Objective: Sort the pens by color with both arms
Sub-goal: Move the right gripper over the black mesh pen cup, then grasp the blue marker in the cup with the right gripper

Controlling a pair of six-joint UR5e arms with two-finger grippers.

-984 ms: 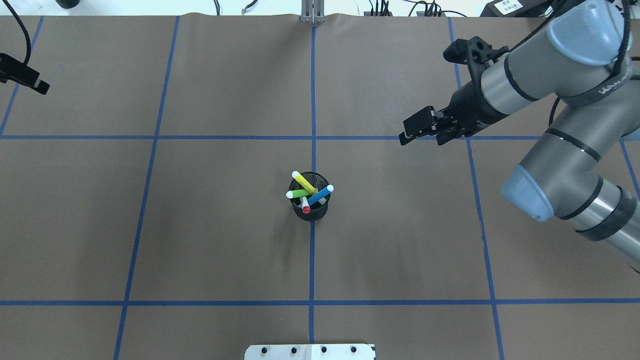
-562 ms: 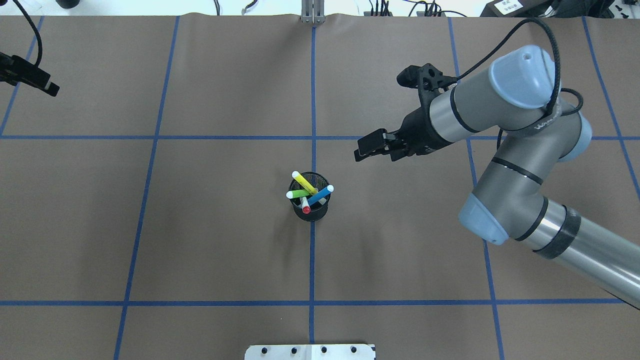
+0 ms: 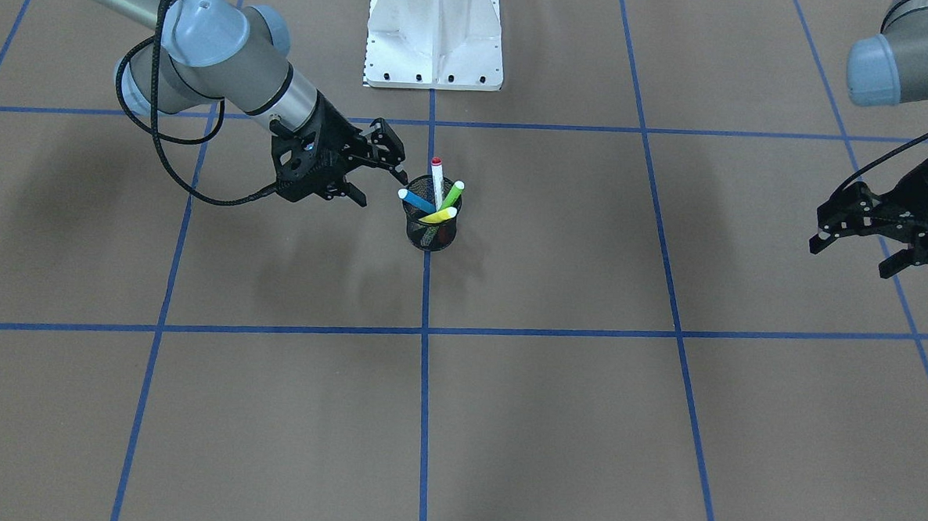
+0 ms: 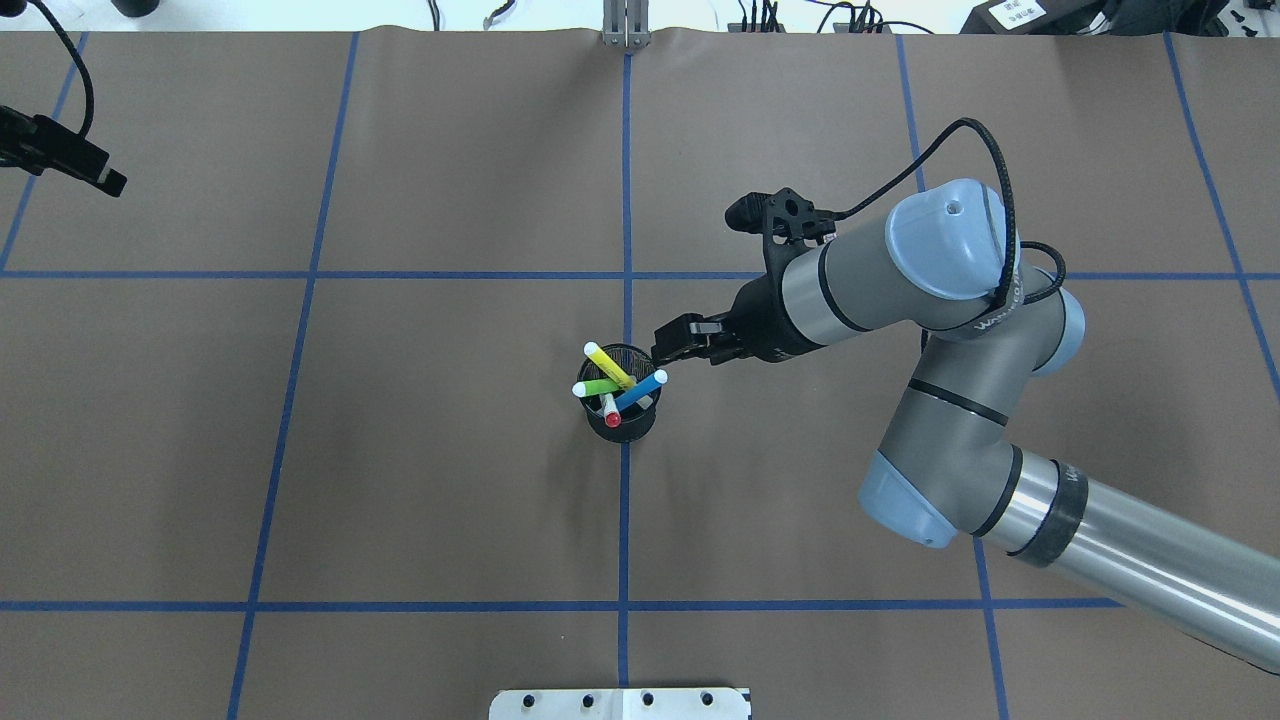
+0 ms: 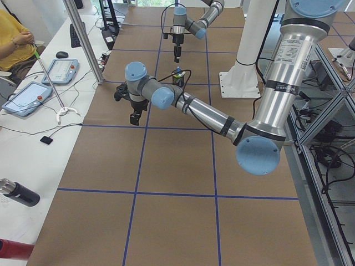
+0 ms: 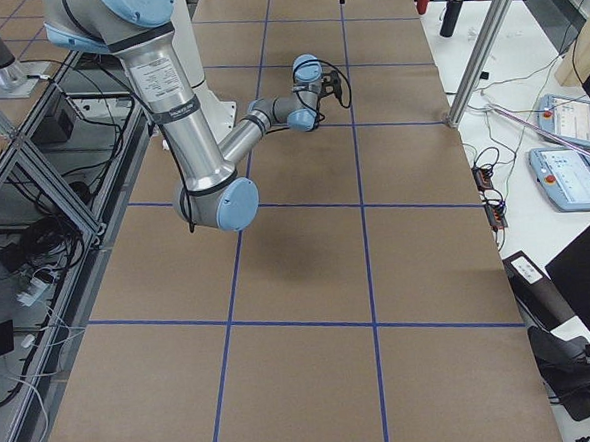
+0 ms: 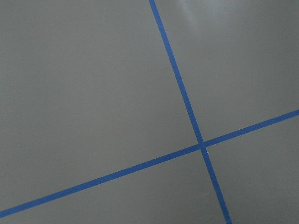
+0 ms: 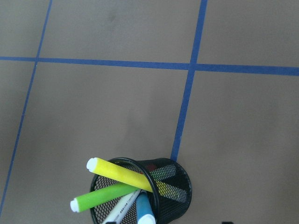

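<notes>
Pens (image 4: 610,366) sit tips-up in the mesh cup (image 4: 622,428), fanned out, blue pen (image 4: 638,390) leaning toward the right gripper (image 3: 381,190). Its jaws are apart, empty, just beside that tip; left gripper (image 3: 848,260) likewise.

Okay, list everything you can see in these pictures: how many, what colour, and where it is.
mesh cup: 1, black, table centre, on a tape line
blue pen: 1, blue, in the cup
yellow pen: 1, yellow, in the cup
green pen: 1, green, in the cup
red-capped pen: 1, white with red cap, in the cup
table: 1, brown cover
tape lines: several, blue, grid across the table
pedestal base: 1, white, robot's edge
right arm: 1, grey and light blue, jaws open beside the cup
left arm: 1, same colours, jaws open, far from the cup
</notes>
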